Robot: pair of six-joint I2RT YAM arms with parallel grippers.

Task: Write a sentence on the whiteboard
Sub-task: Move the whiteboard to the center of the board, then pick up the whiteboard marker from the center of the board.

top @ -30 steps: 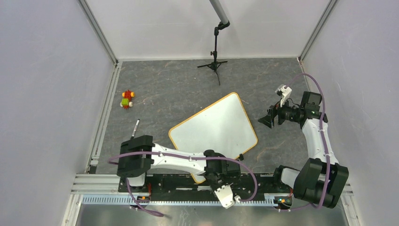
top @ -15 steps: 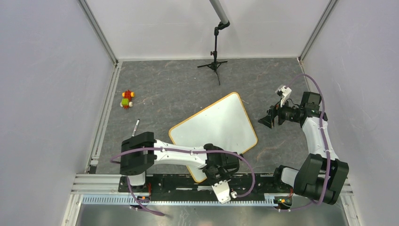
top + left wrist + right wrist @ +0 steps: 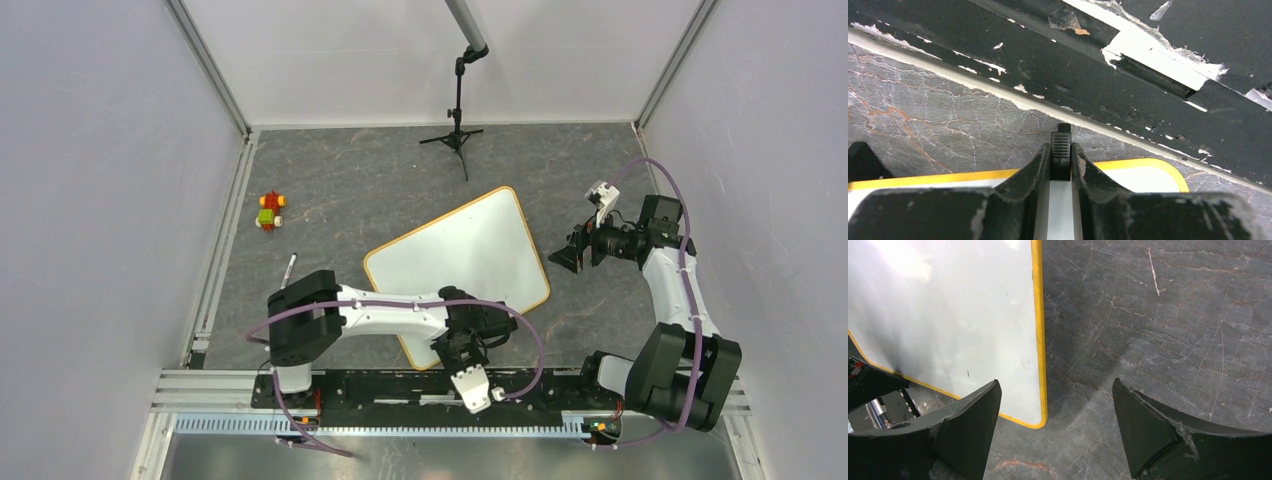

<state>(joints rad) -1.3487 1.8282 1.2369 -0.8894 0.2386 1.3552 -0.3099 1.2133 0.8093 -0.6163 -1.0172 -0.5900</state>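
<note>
One black clip foot [image 3: 1062,146] of the whiteboard [image 3: 462,258] is clamped by the nearly closed left jaws at its 6 o'clock edge. The board is seen at the centre of the bench [image 3: 350,190]. The right jaws are held wide open, empty, at its 3 o'clock side.

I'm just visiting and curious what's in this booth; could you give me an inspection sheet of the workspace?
Surface: grey marbled table, scuffed.
Job's things: whiteboard blank, lying askew; marker lying left of it.
Clutter: small brick toy.
Grippers: left gripper shut on the board's black clip foot; right gripper open, beside the board's edge.
Cables: purple cables looped on both arms.
Surroundings: plain walls; tripod stand at back.
</note>
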